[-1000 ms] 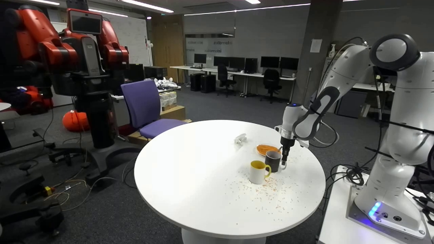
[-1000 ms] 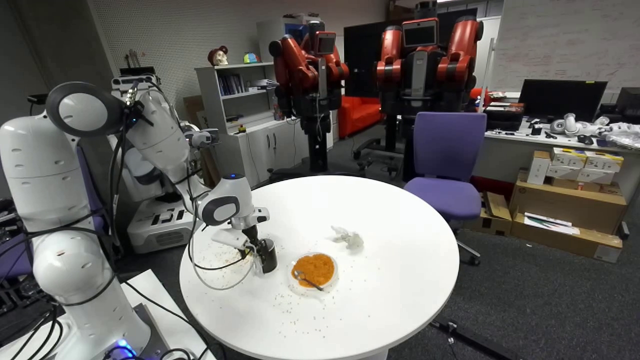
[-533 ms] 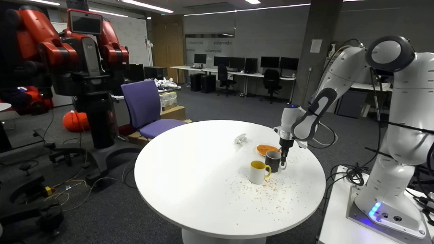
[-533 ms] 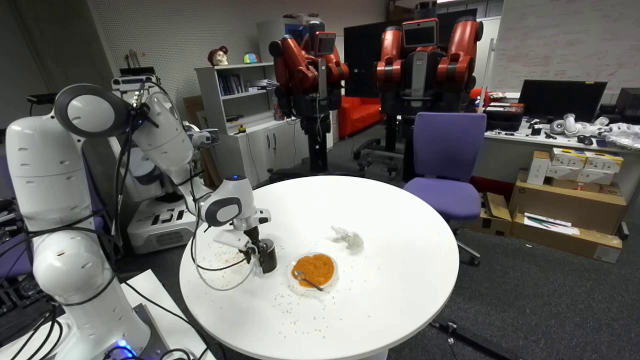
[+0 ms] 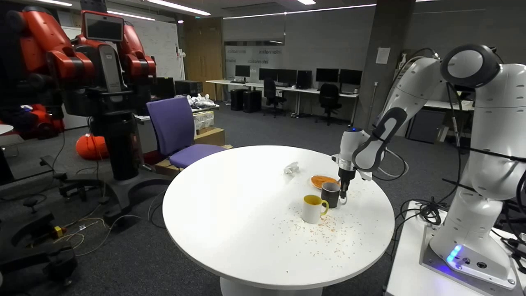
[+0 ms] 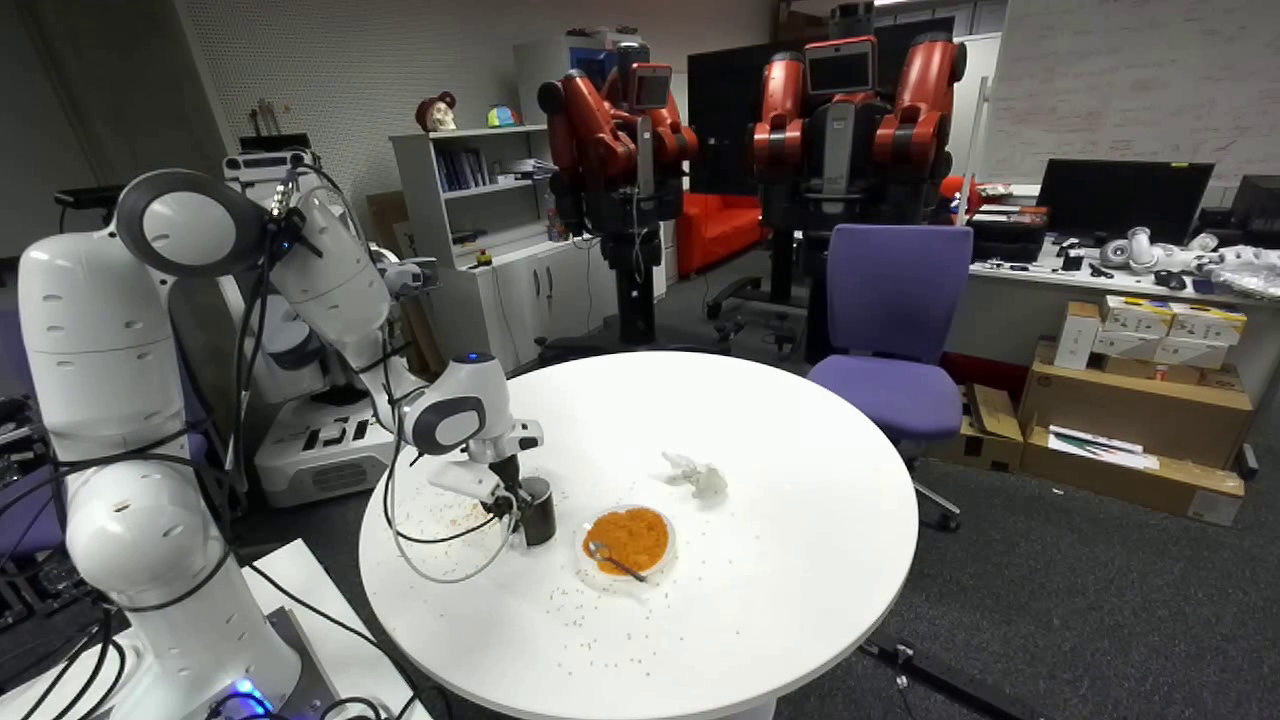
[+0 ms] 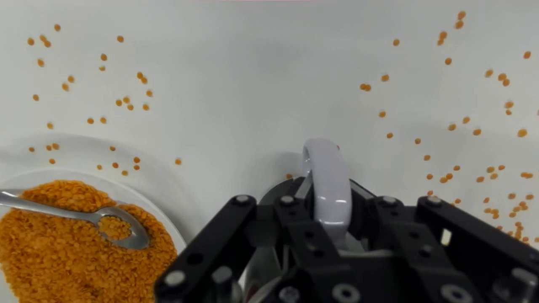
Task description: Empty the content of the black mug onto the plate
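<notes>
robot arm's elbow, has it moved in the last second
Yes. In an exterior view, the elbow has moved right and slightly down, toward the round table, which has stayed put.

Black mug [image 6: 539,514]: a small dark cylinder with a pale, glossy handle [image 7: 333,198], upright, its mouth facing up. A grey inner wall [image 5: 330,187] shows in an exterior view; what the mug contains cannot be made out. Its base touches the round white surface [image 6: 800,490]. Plate [image 7: 118,193]: round, shallow and pale-rimmed, lying flat on the surface, near the mug but apart from it, and largely covered by a bed of orange grains [image 7: 76,261].
</notes>
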Robot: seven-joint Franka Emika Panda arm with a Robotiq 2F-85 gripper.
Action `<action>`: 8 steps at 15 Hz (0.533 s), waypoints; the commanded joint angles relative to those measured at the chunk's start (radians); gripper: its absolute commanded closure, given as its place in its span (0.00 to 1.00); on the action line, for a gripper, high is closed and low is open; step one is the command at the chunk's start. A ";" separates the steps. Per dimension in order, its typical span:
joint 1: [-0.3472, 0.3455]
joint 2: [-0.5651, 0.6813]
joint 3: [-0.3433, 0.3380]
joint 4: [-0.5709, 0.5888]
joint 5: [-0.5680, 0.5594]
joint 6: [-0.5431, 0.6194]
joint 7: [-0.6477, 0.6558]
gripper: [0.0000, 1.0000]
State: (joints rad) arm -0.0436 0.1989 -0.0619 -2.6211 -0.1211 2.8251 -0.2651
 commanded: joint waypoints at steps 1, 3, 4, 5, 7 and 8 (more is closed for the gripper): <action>-0.016 -0.020 0.001 0.003 -0.010 -0.015 0.011 0.97; -0.016 -0.032 -0.002 0.002 -0.017 -0.021 0.014 0.97; -0.020 -0.035 0.000 0.002 -0.011 -0.022 0.010 0.97; -0.018 -0.036 -0.003 0.003 -0.018 -0.023 0.015 0.97; -0.020 -0.037 -0.001 0.002 -0.016 -0.028 0.012 0.65; -0.020 -0.038 0.000 0.002 -0.014 -0.029 0.011 0.63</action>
State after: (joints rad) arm -0.0542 0.1961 -0.0619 -2.6183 -0.1211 2.8239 -0.2651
